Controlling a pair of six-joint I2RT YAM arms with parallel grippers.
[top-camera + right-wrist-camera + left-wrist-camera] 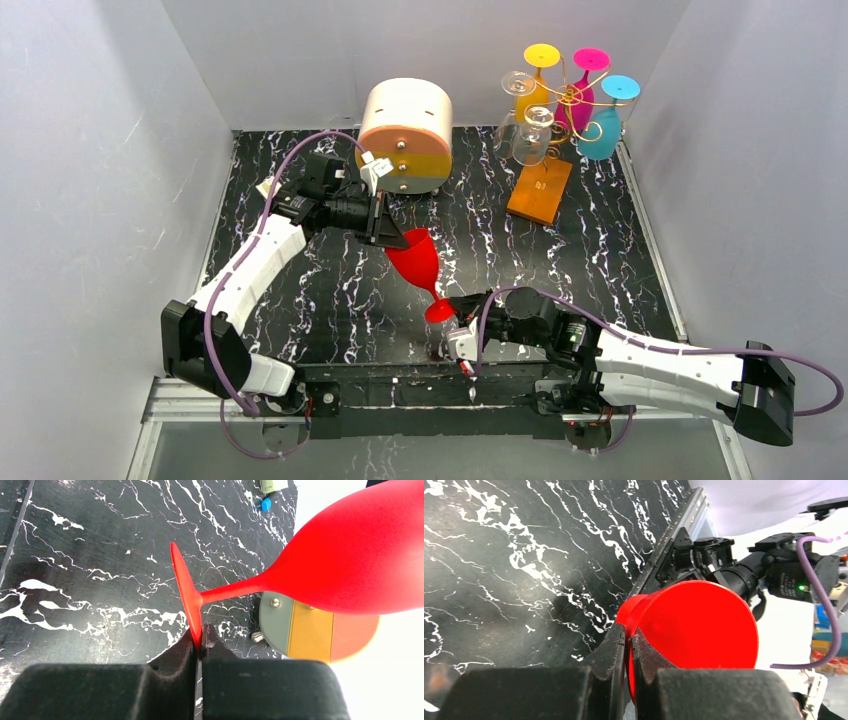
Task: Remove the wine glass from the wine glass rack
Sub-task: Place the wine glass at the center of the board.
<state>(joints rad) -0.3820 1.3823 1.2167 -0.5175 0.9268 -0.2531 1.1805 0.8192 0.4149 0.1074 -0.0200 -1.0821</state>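
The red wine glass (416, 262) (696, 625) (350, 560) is off the wine glass rack (541, 188) and sits in the middle of the scene, held on a slant above the black marbled table (300, 295), bowl toward the far left and round foot toward the near right. The left pincer (396, 240) (628, 647) is clamped on the rim of the bowl, one finger inside the mouth and one outside against the wall. The right pincer (453, 320) (200, 641) is clamped on the edge of the foot, its two fingers pressed together with only the thin red disc between them; the stem rises from there up to the bowl. Just beyond the left pincer, at the far middle of the table, stands a round cream-and-orange drawer box (405, 135) (312, 635). The rack is well apart from the held glass at the far right, its gold wire arms over an orange-brown wooden base. A yellow glass (536, 78), a pink glass (586, 88), a blue glass (606, 122) and two clear glasses (530, 135) hang upside down from it.
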